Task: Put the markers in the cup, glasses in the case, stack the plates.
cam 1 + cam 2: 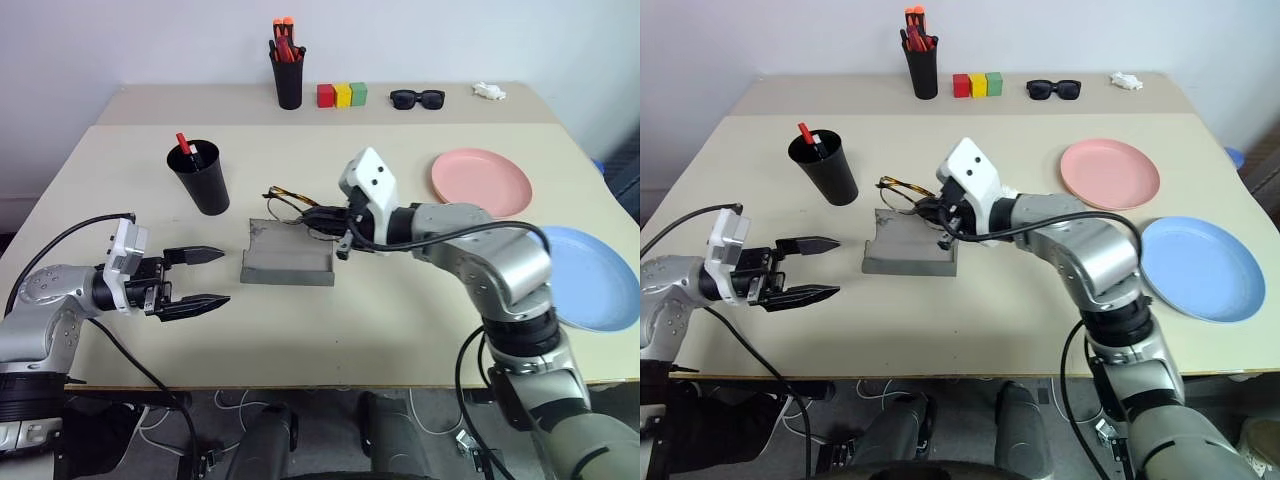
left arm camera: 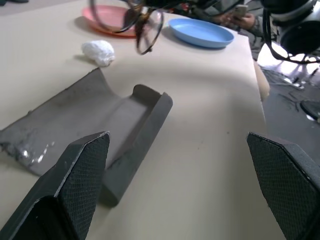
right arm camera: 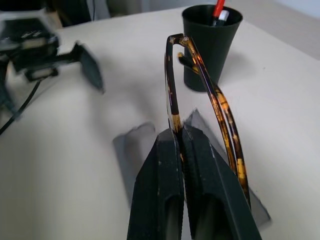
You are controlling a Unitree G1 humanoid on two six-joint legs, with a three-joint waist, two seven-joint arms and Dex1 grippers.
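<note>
Pinching the glasses (image 3: 200, 95) by the bridge in our right fingers (image 3: 187, 165), we hang them just above the open case (image 1: 287, 263), left fingers (image 1: 205, 255) spread wide at its nine o'clock.

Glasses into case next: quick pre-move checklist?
1. Grip: right gripper shut on the glasses at the bridge. Ok.
2. Glasses off the table, above the case's far edge. Ok.
3. Case open, nothing lying in it. Ok.
4. Glasses folded to fit: temples look folded. Ok.
5. Left gripper open, beside the case and not touching it, so the case is unbraced. Not ok.
6. Cup with marker stands apart from the case. Ok.
</note>
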